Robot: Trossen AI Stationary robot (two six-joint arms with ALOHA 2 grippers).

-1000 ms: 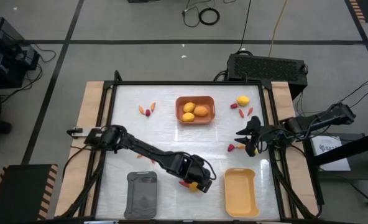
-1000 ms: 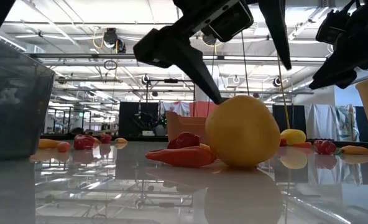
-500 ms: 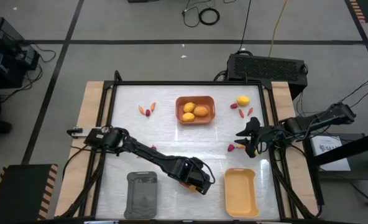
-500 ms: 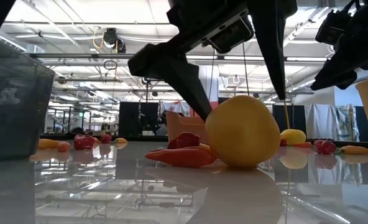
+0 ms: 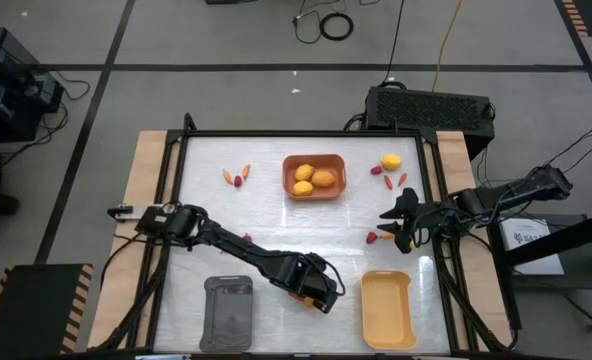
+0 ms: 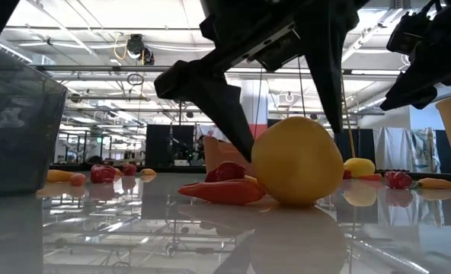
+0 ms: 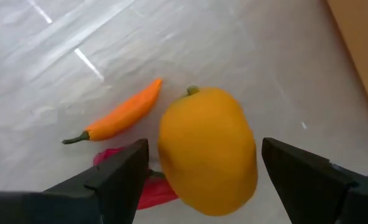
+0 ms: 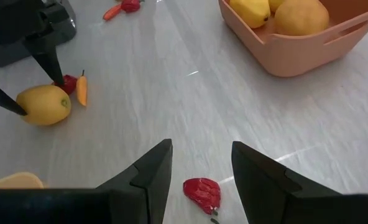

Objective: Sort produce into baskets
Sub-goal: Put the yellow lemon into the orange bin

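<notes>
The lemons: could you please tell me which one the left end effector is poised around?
The lone lemon lying between the grey and yellow baskets, beside a small orange pepper; the left end effector straddles it with open fingers.

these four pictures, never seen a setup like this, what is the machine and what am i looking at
It is a robot with two dark arms at a white table, each ending in a two-finger gripper. One picture looks straight down, one looks level across the table top, and two come from cameras on the wrists.

The left gripper is low at the table's near edge, its open fingers either side of a yellow lemon-like fruit lying on the table, not lifted. An orange chili-like piece and a red piece lie beside it.

The right gripper waits at the right side, fingers open, holding nothing, with a red berry-like piece on the table just ahead of it.

Three baskets: an orange one with yellow fruits inside, a dark grey one and a pale yellow one. More small pieces lie scattered.
</notes>
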